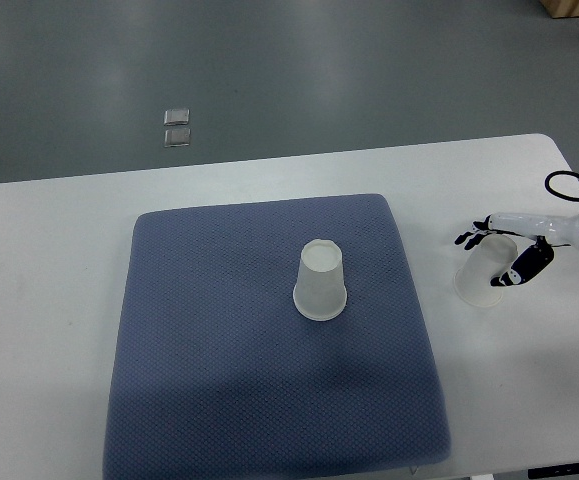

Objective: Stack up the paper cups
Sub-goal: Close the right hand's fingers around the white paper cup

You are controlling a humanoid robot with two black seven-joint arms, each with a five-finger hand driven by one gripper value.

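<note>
- The right hand (504,250) reaches in from the picture's right edge, its dark fingers (472,237) curled round a translucent cup (484,272), thumb on the near side; it does not yet grip the cup, which stands upside down, wide mouth down, on the bare table to the right of the mat
- A black cable (566,186) loops just above the wrist; the white forearm runs off the right edge
- The second cup (321,282) stands upside down near the middle of the mat, narrow base up, well apart from the first one
- The mat (219,380) is blue-grey with a fine woven texture, roughly square with rounded corners; a darker shadow falls across its lower part
- The table (49,300) beneath is white and plain; its far edge runs across the upper part of the view, rounding at the right corner
- Beyond it lies a grey-green floor (319,70); two small pale square plates (177,127) are set in it; a wooden piece (574,8) shows at the top right corner
</note>
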